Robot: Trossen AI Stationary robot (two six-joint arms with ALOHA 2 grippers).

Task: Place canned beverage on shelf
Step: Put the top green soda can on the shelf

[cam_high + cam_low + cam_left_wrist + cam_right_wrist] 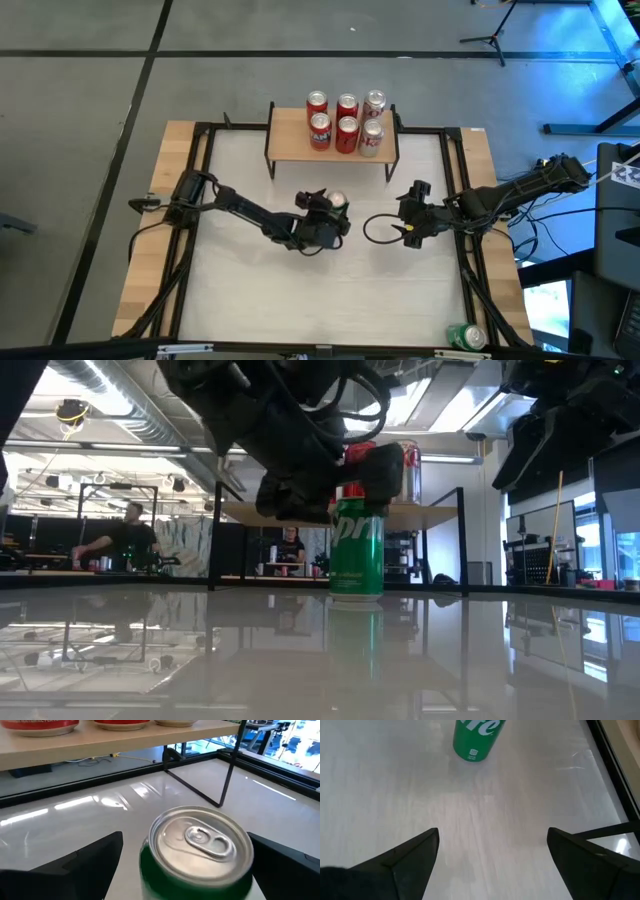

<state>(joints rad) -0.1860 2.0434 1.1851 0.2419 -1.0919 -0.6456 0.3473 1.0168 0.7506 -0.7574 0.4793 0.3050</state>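
Two wide-open tools: left tool (185, 865) straddles the round aluminium-topped green can (200, 855), right tool (492, 855) empty.

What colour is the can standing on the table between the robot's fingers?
Green, with a silver top. The can shows its colour best in the low view, standing upright under the left gripper.

Eight cans (346, 124) (six on one shelf (290, 142)), two arms (240, 208).

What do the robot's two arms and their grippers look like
Both arms are dark, slim and jointed, with black cables looping alongside them. The left gripper and right gripper are matte black, each with two wedge-shaped fingers tapering to points. A small yellow mark shows on the right gripper.
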